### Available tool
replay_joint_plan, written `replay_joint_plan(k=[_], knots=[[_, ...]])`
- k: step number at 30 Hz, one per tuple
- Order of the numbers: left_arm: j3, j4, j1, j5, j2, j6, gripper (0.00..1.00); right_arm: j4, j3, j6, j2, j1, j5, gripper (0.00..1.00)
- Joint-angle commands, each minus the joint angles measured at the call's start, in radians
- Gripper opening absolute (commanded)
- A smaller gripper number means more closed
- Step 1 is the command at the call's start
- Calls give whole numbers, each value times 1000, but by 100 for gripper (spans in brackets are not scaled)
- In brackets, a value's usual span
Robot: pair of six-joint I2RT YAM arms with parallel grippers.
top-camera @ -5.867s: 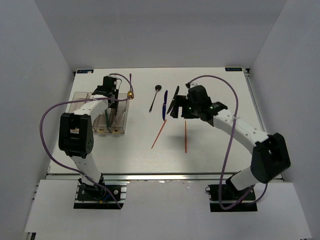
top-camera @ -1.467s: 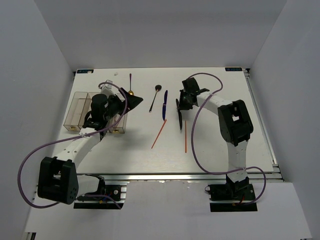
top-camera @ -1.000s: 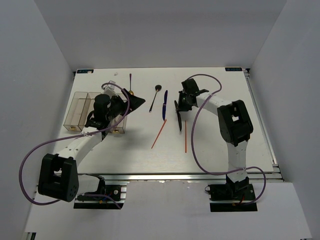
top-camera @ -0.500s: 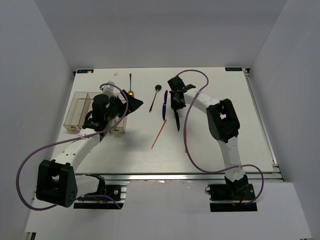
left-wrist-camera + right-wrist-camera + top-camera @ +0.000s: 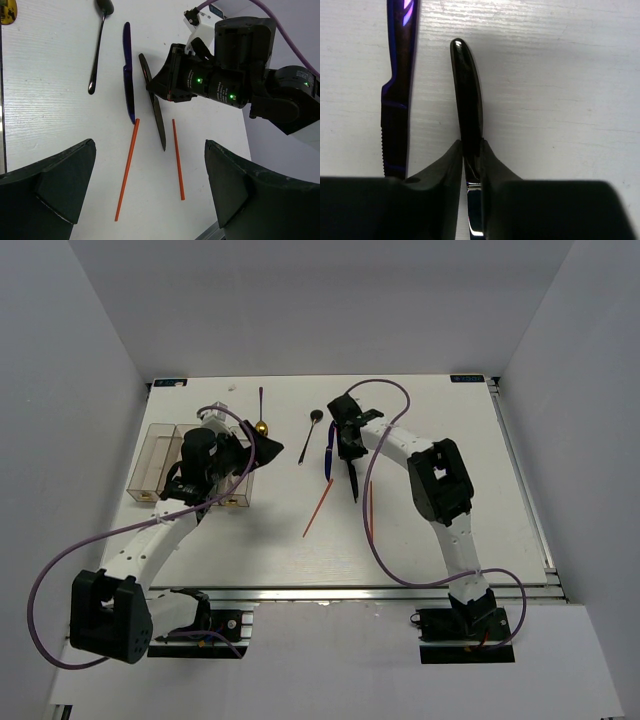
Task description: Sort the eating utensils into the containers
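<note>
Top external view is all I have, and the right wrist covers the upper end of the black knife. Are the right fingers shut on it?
Observer: Yes. In the right wrist view, the right gripper has its fingers pressed against both sides of the black knife. The knife's rounded end sticks out past them.
Operator: Is the blue knife caught in there too?
Observer: No. The blue knife lies alongside, outside the fingers, with a clear gap between the two knives.
Operator: Is the left gripper holding anything?
Observer: No. In the left wrist view, the left gripper has its fingers spread wide with nothing held between them.
</note>
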Motion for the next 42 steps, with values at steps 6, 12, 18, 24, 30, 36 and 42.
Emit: replay_joint_plan(k=[6, 12, 18, 24, 30, 36, 42], knots=[[35, -44, -1, -14, -51, 34, 98, -128, -1, -43, 165, 0, -60, 0], [4, 20, -1, 20, -34, 9, 98, 36, -168, 1, -3, -15, -135, 0], [-59, 223, -6, 68, 18, -97, 98, 377, -450, 58, -320, -29, -253, 0], [-88, 396, -29, 97, 108, -189, 98, 447, -535, 79, -429, -37, -340, 0], [-71, 459, -97, 60, 234, -205, 98, 470, -584, 87, -485, -34, -390, 0], [-75, 590, -118, 62, 351, -291, 98, 527, -667, 118, -596, -3, -471, 0], [-39, 628, -144, 66, 392, -312, 96, 492, -645, 104, -642, 45, -490, 0]])
